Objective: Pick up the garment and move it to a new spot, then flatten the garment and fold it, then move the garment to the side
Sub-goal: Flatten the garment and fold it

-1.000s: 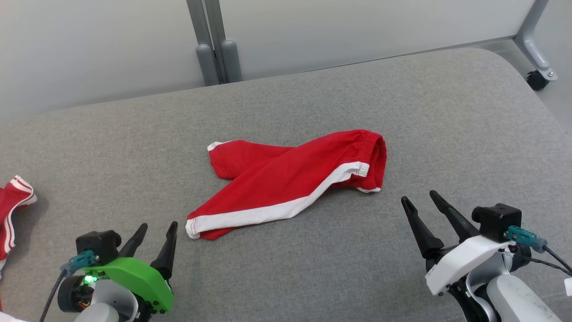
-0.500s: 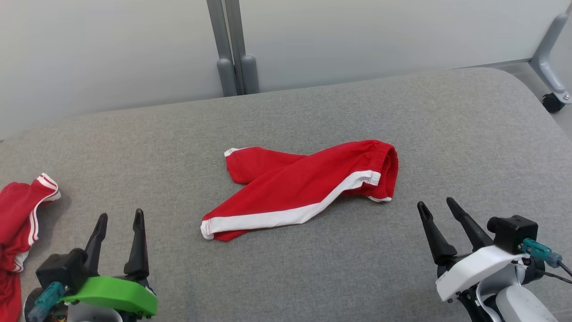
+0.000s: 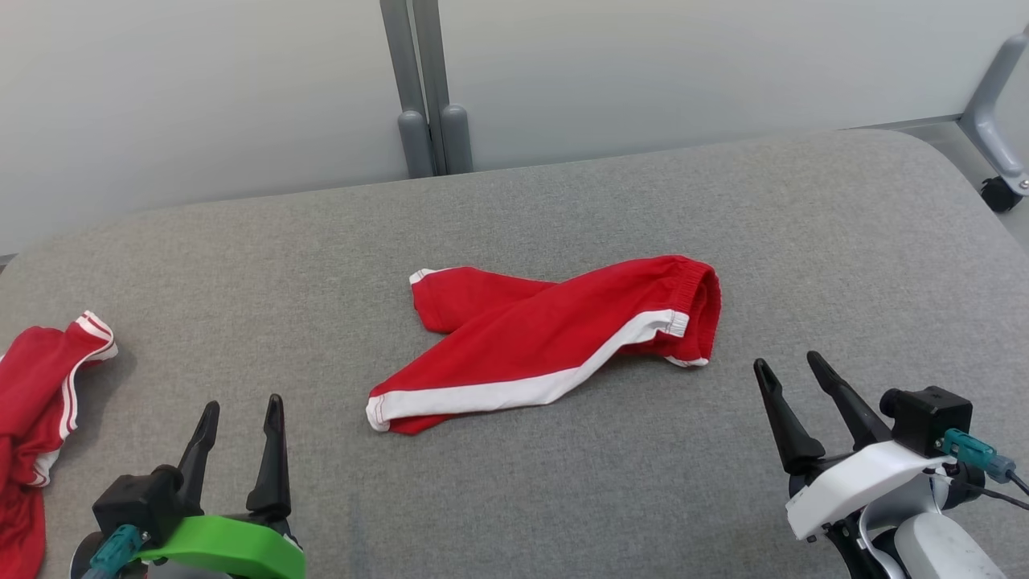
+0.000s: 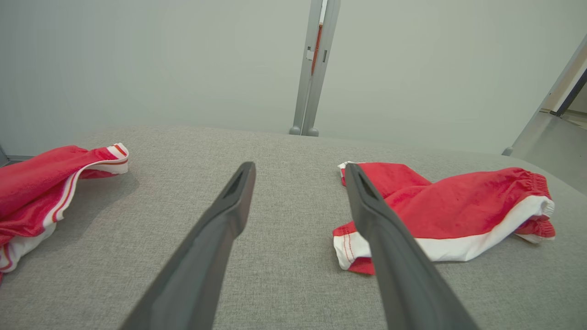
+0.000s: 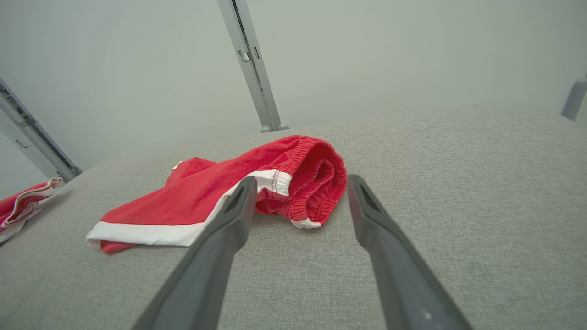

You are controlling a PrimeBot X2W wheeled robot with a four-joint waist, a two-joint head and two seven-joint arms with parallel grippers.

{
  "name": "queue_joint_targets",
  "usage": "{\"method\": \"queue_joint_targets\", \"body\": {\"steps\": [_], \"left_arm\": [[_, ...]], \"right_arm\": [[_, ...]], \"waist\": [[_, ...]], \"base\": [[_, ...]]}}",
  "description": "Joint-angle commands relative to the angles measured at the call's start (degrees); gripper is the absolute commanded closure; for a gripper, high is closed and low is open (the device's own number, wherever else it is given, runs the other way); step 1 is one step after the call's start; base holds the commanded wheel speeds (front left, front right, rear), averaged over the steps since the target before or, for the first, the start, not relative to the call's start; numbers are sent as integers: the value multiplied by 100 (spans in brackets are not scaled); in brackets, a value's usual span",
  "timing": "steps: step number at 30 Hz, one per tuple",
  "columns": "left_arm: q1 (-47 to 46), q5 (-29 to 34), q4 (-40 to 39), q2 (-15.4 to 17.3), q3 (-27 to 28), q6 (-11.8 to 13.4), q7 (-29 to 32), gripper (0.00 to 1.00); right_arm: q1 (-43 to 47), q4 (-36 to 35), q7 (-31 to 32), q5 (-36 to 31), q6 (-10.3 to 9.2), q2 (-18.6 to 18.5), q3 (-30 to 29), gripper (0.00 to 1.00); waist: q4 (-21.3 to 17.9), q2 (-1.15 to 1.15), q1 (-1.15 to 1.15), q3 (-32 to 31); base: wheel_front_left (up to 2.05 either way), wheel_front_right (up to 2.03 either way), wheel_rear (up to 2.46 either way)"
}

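Head view gives me the garment (image 3: 547,346) at the centre of the bench (image 3: 723,201). Left end effector (image 3: 243,403) and right end effector (image 3: 786,359) hang released.

A red garment (image 3: 555,342) lay mid-frame on the grey cushion (image 3: 563,209). The left gripper (image 3: 243,404), lower left, and right gripper (image 3: 786,361), lower right, gaped empty; a second red cloth (image 3: 40,386) lay at left edge.

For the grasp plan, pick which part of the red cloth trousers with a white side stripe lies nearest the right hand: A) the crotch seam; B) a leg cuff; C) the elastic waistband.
C: the gathered elastic waistband of the red cloth trousers faces the right hand, cuffs lying farther left.
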Motion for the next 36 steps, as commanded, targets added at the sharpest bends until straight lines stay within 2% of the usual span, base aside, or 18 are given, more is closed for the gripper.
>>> {"method": "queue_joint_targets", "body": {"steps": [1,15,19,30,36], "left_arm": [[60,25,25,-11,26,-35,-19,0],[12,163,108,-81,71,-96,-19,0],[-119,121,187,-76,-53,-188,170,0],[-813,2,378,-21,-505,-557,1188,0],[-1160,-115,536,-121,-709,-806,1562,0]], "right_arm": [[53,-23,7,-31,-1,9,-20,0],[35,-49,76,-118,-1,35,-122,0],[-149,33,175,-175,0,79,-129,0],[-1240,550,960,224,0,-304,638,0],[-1740,912,1220,557,0,-487,1124,0]], "waist": [[8,0,0,-5],[30,0,0,10],[32,0,0,101],[104,0,0,688],[175,0,0,917]], "base": [[0,0,0],[0,0,0],[0,0,0],[0,0,0],[0,0,0]]}}
